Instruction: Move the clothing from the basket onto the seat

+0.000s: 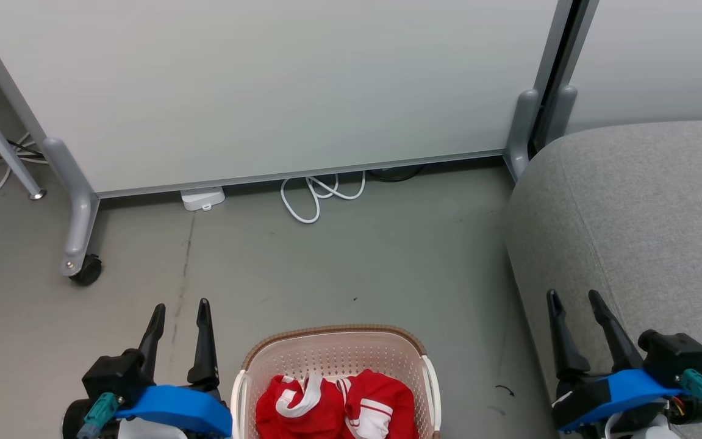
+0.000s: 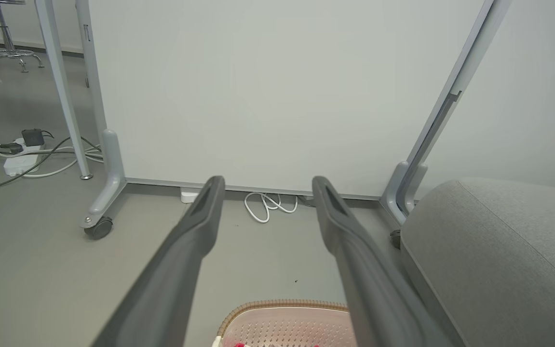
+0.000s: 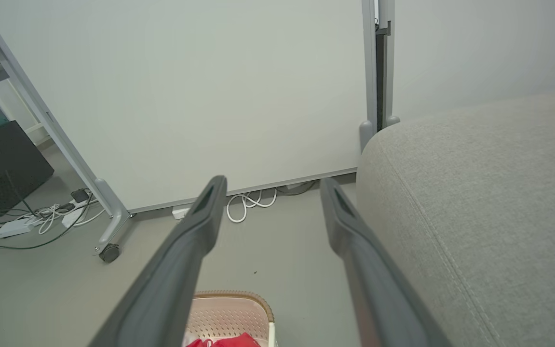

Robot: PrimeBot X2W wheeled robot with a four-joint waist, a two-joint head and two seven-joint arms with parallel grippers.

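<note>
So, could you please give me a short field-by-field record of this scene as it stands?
seat: large light-grey fabric sofa, at the right, bare where visible
basket: cream-white perforated plastic laundry basket with brown woven-look rim, on the grey floor, left of the sofa
clothing: red sports garments with white trim, bunched inside the laundry basket
left gripper: open, empty, left of the laundry basket
right gripper: open, empty, at the sofa's edge
progress: red sports garments not yet on the sofa
</note>
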